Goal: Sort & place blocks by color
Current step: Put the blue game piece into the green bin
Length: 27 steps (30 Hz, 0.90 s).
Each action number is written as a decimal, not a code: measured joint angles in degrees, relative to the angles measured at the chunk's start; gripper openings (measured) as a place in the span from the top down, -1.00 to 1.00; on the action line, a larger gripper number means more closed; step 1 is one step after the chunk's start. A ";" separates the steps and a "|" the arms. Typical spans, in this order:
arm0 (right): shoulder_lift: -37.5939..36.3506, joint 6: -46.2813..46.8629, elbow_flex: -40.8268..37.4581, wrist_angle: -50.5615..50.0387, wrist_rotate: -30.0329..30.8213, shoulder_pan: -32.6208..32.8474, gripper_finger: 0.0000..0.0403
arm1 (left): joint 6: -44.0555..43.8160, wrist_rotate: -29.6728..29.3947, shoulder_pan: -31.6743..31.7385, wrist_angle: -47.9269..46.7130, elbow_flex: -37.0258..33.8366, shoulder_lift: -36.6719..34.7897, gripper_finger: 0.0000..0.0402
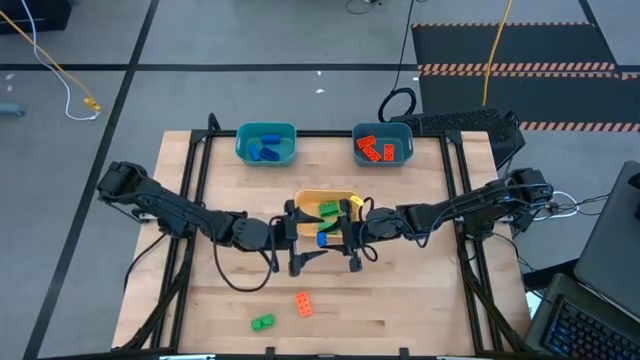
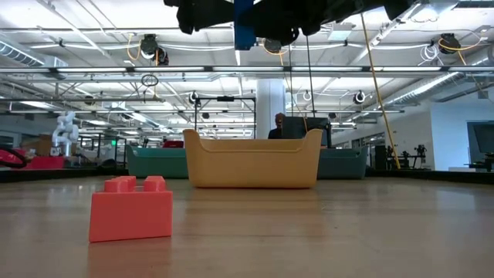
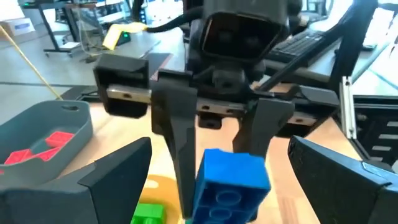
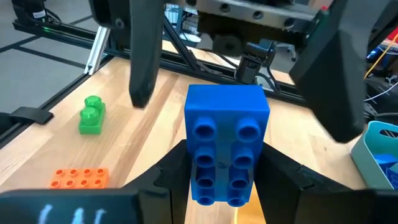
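A blue block (image 1: pixel 322 238) hangs in the air just near of the yellow bin (image 1: pixel 306 200), between my two grippers. My right gripper (image 1: pixel 332 238) reaches in from the table's right and is shut on it; the block also shows in the right wrist view (image 4: pixel 225 143) and high in the low view (image 2: pixel 244 23). My left gripper (image 1: pixel 310 238) faces it from the table's left. It is open, its fingers (image 3: pixel 118 180) wide on either side of the block (image 3: pixel 231 183) without touching it. A green block (image 1: pixel 262 322) and an orange block (image 1: pixel 303 303) lie on the table near the front. My right gripper pinches the blue block between its two fingers (image 4: pixel 168 180) by two opposite sides (image 4: pixel 194 174), at the end nearest the gripper. The fingers come in level from the table's right. The block sticks out past the fingertips toward the left gripper, studs showing, clear of the table.
The yellow bin holds green blocks (image 1: pixel 327 210). At the far edge stand a teal bin (image 1: pixel 243 148) with blue blocks and a teal bin (image 1: pixel 383 131) with orange blocks. The near orange block (image 2: pixel 131 208) stands in front of the yellow bin (image 2: pixel 253 162) in the low view.
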 joint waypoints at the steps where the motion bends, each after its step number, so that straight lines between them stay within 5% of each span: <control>1: 0.00 0.02 0.00 0.07 0.01 0.00 0.35 | -0.08 -0.21 0.00 -0.26 0.00 0.00 -0.89; 18: 0.00 0.13 0.00 0.87 0.30 0.00 0.35 | -1.64 -2.42 -0.27 0.26 0.00 0.00 -0.87; 27: 0.00 0.11 0.00 1.80 0.34 -0.02 0.35 | -1.38 -2.39 -1.61 0.15 0.00 0.00 -0.42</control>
